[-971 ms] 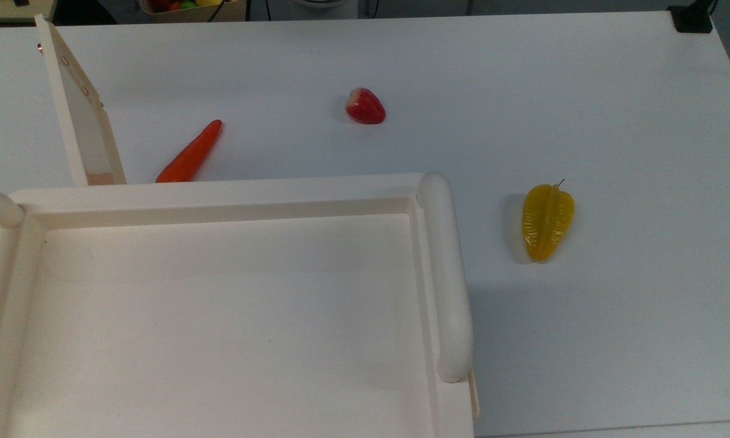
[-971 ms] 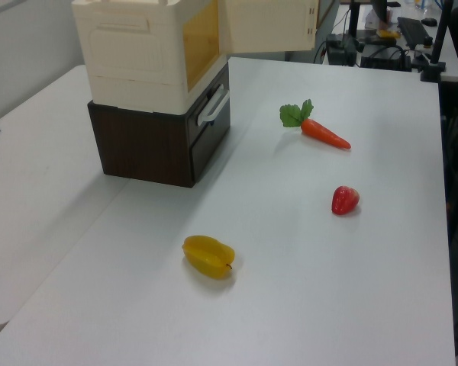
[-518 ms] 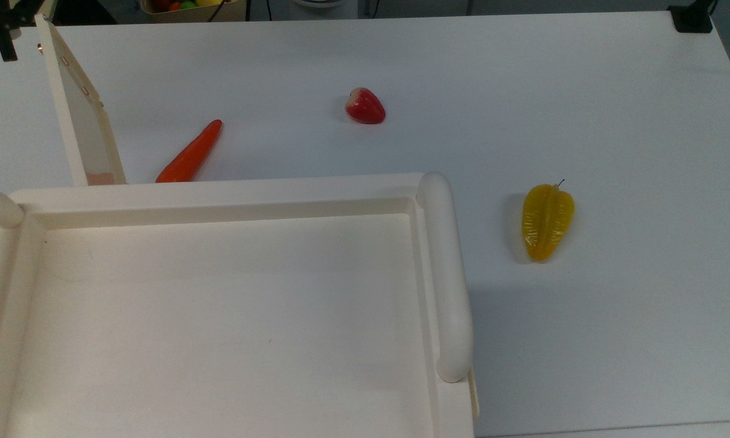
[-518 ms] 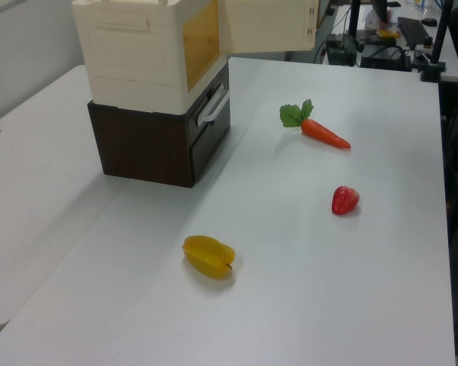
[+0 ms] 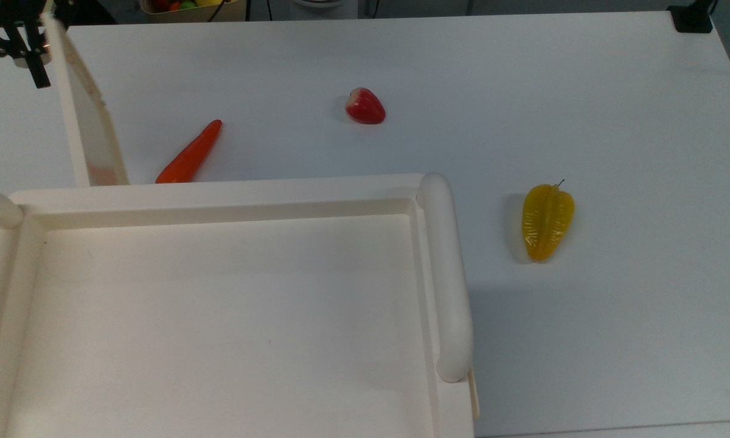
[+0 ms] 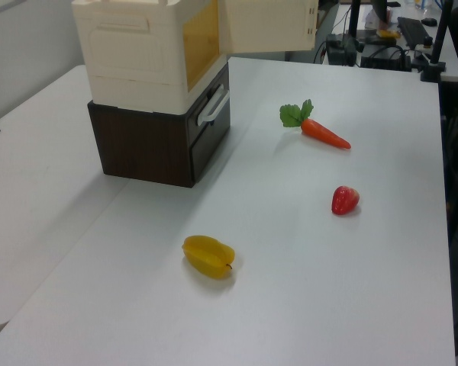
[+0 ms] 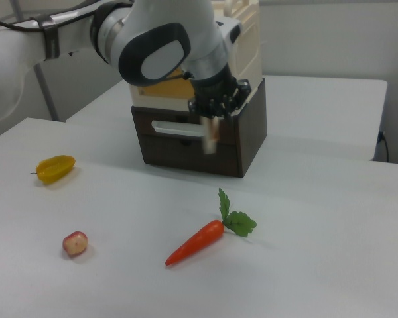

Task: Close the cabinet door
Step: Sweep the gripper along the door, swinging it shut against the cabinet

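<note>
Cream cabinet (image 6: 141, 57) tray top bare, cabinet door (image 5: 85, 115) ajar, claw (image 5: 27, 52) shut and empty

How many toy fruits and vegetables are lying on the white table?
3. The carrot lies near the open cabinet door, the strawberry mid-table, and the yellow starfruit toward the top view's right. Others may hide behind the cabinet.
</note>
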